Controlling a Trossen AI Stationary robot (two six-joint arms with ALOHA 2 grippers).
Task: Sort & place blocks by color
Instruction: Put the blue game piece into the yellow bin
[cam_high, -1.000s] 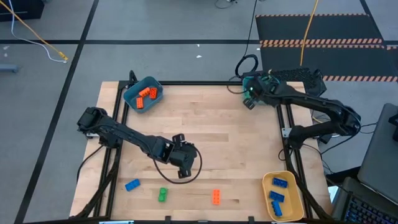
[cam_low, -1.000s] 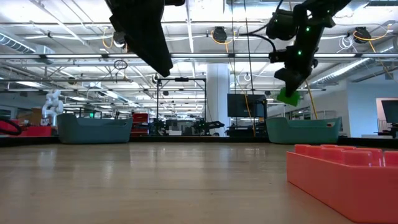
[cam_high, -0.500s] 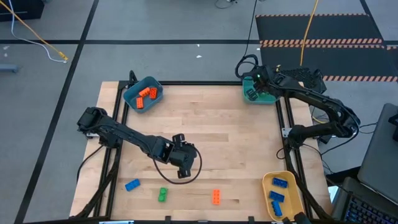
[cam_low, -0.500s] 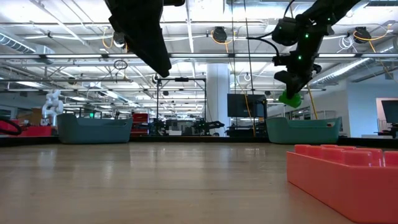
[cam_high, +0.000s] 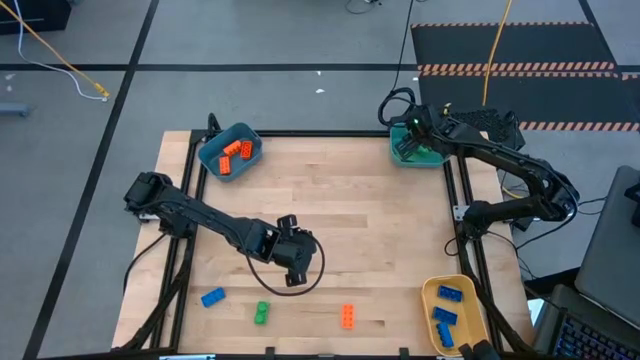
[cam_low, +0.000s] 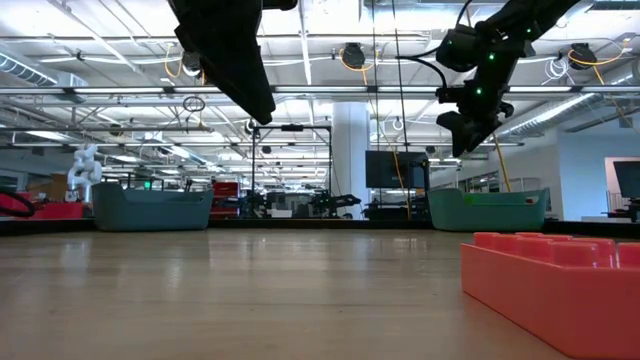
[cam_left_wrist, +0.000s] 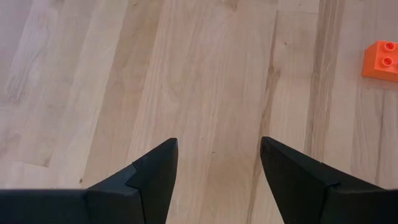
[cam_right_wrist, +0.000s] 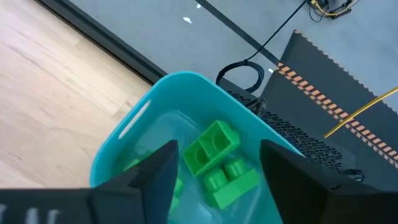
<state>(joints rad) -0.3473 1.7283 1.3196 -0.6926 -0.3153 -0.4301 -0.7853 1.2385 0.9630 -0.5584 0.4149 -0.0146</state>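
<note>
Blocks (cam_right_wrist: 219, 163), green and studded, lie piled in the teal bin (cam_right_wrist: 124, 142).

The orange brick (cam_low: 552, 285) closest to the low camera runs off the picture's right and bottom edges, so only its studded top and one face show. Ahead of the left gripper's fingers (cam_left_wrist: 152, 174), the same orange brick (cam_left_wrist: 381, 60) is clipped by the picture's edge. Between the right gripper's fingers (cam_right_wrist: 163, 168), the teal bin (cam_right_wrist: 134, 121) holds green bricks (cam_right_wrist: 211, 146), though the fingers cover part of its floor and perhaps more pieces there. From above, the arm (cam_high: 470, 145) hides most of that bin's contents.
</note>
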